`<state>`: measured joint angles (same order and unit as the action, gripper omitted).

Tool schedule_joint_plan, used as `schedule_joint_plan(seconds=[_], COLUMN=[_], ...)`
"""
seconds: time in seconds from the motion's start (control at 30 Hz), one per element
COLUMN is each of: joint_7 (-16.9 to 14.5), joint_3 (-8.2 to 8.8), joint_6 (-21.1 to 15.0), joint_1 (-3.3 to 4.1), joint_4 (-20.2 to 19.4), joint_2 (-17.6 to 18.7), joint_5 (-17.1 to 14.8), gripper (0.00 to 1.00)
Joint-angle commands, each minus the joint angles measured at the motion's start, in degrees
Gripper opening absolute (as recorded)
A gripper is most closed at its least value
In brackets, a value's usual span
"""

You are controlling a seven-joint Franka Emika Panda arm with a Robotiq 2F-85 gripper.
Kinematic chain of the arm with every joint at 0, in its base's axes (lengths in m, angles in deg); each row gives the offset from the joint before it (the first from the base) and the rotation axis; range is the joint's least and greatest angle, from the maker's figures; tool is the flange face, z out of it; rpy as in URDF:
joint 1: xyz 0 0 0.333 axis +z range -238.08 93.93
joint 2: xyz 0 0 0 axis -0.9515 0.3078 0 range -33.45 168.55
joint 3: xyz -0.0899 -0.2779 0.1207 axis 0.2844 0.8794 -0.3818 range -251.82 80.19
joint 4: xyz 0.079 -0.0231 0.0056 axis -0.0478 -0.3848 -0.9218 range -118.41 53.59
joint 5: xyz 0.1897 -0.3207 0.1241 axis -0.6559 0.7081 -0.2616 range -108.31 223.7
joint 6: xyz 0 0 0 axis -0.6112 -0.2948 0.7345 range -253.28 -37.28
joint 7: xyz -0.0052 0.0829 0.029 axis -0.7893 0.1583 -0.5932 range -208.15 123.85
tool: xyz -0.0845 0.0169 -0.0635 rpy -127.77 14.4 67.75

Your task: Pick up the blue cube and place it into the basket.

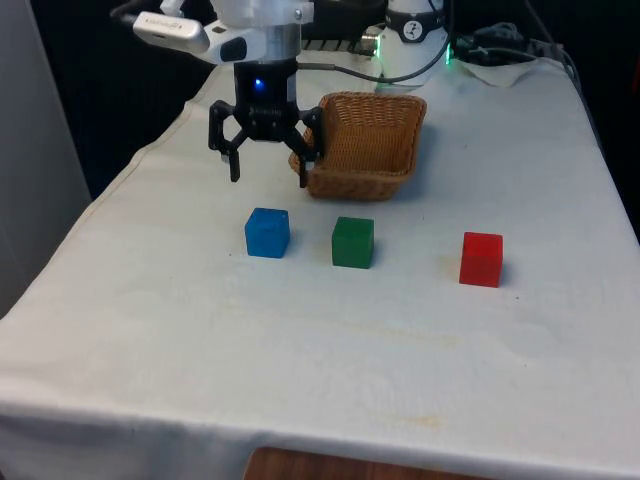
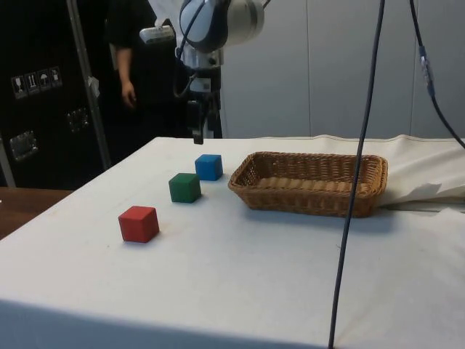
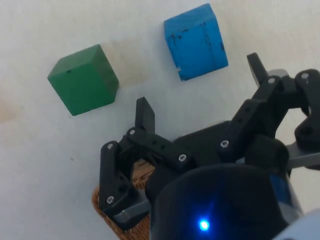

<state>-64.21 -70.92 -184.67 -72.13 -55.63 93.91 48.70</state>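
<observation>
Gripper [image 1: 268,178] spread above scuffed blue cube [image 1: 267,233]

Count: 3 cubes, one each of blue [image 1: 267,232], green [image 1: 353,242] and red [image 1: 481,258]. 1 wicker basket [image 1: 366,146]. 1 arm with 1 gripper [image 1: 270,175], 2 fingers. 1 person [image 2: 129,69] standing past the table's far side in the side view. 1 white cloth [image 1: 300,350] on the table.
</observation>
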Motion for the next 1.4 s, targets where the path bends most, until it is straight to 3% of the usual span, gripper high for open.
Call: schedule_joint_plan(seconds=[0.0,0.17,0.2,0.23,0.47,0.5,0.53,0.77,0.8,0.83,1.03,1.1,1.13,1.17,1.37], joint_7=[-0.57,-0.69,-0.11,-0.69,-0.80,-0.11,-0.86,-0.80,-0.11,-0.80,-1.38,-1.83,-0.86,-2.01,-3.15], joint_3=[-0.40,-0.29,0.06,-0.23,0.00,0.52,0.00,-0.06,0.69,-0.06,-0.46,-0.46,0.63,-0.40,-0.23], joint_6=[-0.74,-0.92,0.00,-0.92,-2.81,-2.29,-3.09,-5.67,-5.27,-5.90,-6.47,-6.59,-5.90,-6.59,-6.30], joint_1=[-0.29,-0.40,0.00,-0.40,-0.63,-0.11,-0.63,-0.97,-0.40,-0.97,-1.32,-1.32,-0.40,-1.26,-1.55], joint_4=[-0.17,0.00,-0.06,0.00,0.11,0.00,0.11,0.46,0.23,0.52,1.38,1.83,1.55,1.95,3.15], joint_2=[0.06,0.86,0.40,1.03,2.69,2.64,2.98,5.16,5.04,5.39,6.65,7.22,6.93,7.39,9.17], joint_5=[-0.52,-0.52,0.00,-0.52,-0.63,0.00,-0.63,-0.86,-0.11,-0.92,-2.29,-3.09,-2.12,-3.38,-4.81], gripper=[1.00,1.00,1.00,1.00,1.00,1.00,1.00,1.00,1.00,1.00,1.00,1.00,1.00,1.00,1.00])
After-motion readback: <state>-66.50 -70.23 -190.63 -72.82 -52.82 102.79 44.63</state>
